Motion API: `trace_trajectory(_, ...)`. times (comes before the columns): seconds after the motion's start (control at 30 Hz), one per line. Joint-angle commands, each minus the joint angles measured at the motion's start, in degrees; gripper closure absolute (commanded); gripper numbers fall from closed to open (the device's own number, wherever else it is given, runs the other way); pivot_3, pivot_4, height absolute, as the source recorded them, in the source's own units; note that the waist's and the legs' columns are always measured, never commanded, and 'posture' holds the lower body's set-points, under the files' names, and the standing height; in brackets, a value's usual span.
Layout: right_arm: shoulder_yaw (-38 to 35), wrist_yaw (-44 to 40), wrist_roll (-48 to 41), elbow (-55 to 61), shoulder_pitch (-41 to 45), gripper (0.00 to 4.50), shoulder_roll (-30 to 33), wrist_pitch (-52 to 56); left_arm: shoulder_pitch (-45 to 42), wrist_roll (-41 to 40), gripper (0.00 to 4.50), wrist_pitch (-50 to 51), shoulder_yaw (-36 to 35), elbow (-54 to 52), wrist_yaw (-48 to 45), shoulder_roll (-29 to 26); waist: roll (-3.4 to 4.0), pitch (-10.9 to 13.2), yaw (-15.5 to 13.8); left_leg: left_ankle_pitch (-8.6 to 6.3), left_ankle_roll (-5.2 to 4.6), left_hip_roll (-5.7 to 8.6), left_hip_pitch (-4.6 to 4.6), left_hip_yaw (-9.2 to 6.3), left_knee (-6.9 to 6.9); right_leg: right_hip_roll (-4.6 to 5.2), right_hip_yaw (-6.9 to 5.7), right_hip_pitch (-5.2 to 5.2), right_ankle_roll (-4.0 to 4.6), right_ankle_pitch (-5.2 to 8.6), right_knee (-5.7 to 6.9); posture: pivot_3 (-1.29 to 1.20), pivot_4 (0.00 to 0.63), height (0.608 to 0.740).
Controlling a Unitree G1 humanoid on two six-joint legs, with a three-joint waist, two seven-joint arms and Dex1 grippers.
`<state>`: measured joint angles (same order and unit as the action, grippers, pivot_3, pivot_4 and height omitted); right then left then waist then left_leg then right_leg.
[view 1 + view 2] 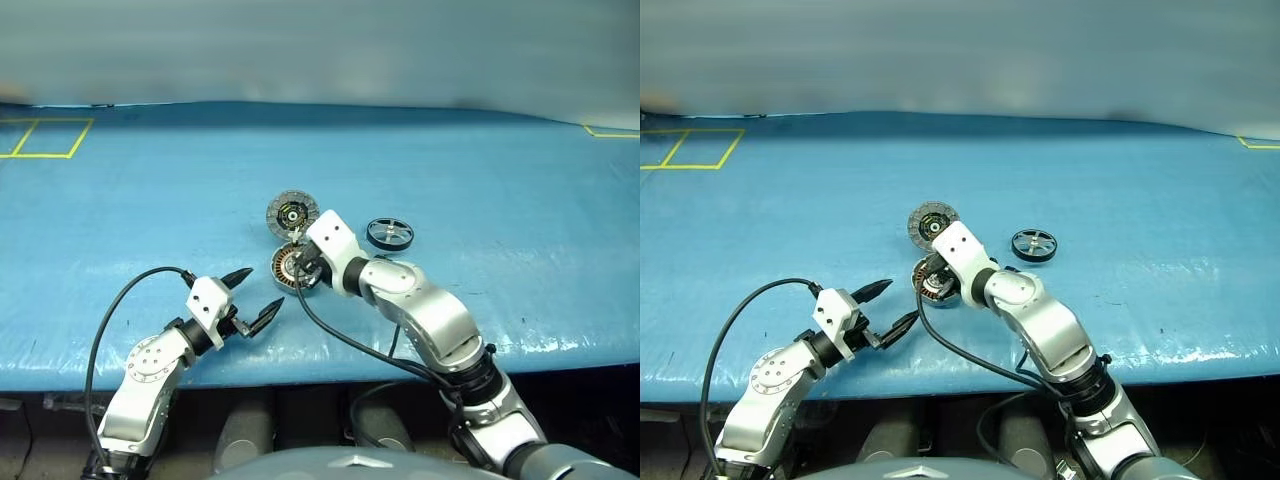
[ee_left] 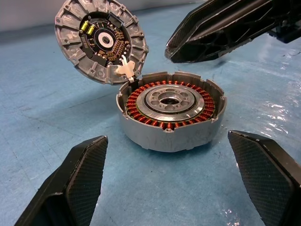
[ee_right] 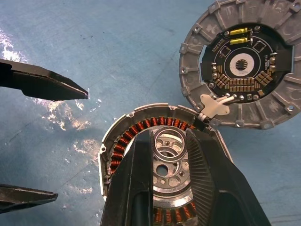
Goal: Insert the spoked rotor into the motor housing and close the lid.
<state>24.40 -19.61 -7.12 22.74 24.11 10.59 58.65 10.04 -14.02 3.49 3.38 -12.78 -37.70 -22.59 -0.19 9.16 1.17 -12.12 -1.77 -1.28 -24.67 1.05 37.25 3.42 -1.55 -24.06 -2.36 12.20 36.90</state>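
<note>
Right wrist view: the right gripper [image 3: 176, 181], holding a small metal ring, fingers slightly parted, hovers over the motor housing [image 3: 141, 129]; no legible writing. Lid [image 3: 242, 63] just beyond, spoked rotor [image 1: 389, 233] right. Left gripper [image 1: 255, 298] spread wide.

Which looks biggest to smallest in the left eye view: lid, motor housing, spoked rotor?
1. lid
2. spoked rotor, slightly smaller
Motor housing: the right pincer's arm covers part of it, so its rank is unsure.

you have the motor housing [image 2: 170, 113] under your right jaws and ahead of your left jaws, the lid [image 1: 292, 214] just behind it, the spoked rotor [image 1: 389, 234] off right.
</note>
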Motion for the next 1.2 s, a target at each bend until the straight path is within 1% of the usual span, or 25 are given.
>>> trace_trajectory(0.03,0.47,0.61,0.44,-0.51,-0.18,3.82,-1.0,-2.42,0.17,-0.67,0.0,-0.13,-0.05,-1.37,-0.36,-0.08,0.0,0.0,0.01,0.0,0.0,0.0,0.0,0.0,0.0,0.0,0.0,0.0,0.0,0.0,0.0,0.0,0.15,0.74)
trace_trajectory(0.33,-0.69,1.39,-0.1,-2.9,-2.37,3.82,-2.41,-3.28,0.27,-0.94,0.0,-0.01,0.32,-1.64,-0.54,0.08,0.0,0.0,0.0,0.0,0.0,-0.01,0.0,0.02,-0.01,-0.01,0.01,-0.01,0.0,0.0,0.0,0.0,0.15,0.74)
trace_trajectory(0.73,-2.68,2.02,0.19,-6.58,-2.44,3.82,-3.41,-5.18,0.41,-1.39,0.0,-0.05,0.21,-1.47,-0.9,0.24,-0.02,-0.01,0.0,0.0,0.0,-0.01,0.0,0.04,0.0,-0.01,0.02,-0.01,-0.01,0.0,0.0,0.0,0.15,0.74)
trace_trajectory(1.2,-1.31,1.7,-0.46,-6.12,-3.7,3.82,-4.39,-4.38,0.37,-1.01,0.0,0.08,0.2,-0.98,-1.03,0.17,-0.02,-0.02,0.06,0.0,0.0,-0.02,0.02,0.05,0.0,-0.02,0.02,-0.01,-0.01,-0.01,0.01,0.0,0.15,0.74)
